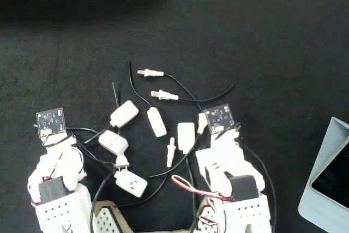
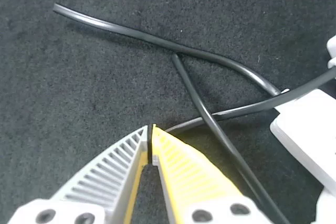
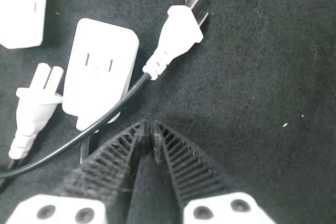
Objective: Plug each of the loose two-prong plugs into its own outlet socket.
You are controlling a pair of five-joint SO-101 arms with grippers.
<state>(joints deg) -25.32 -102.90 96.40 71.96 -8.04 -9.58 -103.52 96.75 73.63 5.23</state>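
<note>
Both claws are pressed together and empty. The left claw [image 2: 150, 135] hovers over black cables [image 2: 142, 37]. The right claw [image 3: 151, 129] sits near a loose two-prong plug [image 3: 176, 31] beside an outlet socket [image 3: 100, 72] at the worktop's [image 1: 272, 36] near centre, likely poised to grab.

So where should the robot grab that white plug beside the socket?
Probably the plug by its thick white body, behind the prongs, coming down from above: it lies flat, and this leaves the prongs free for the socket.

Left gripper [image 2: 151, 132], jaws together; crossed black cords [image 2: 197, 102]; white block [image 2: 310, 125] beside.
</note>
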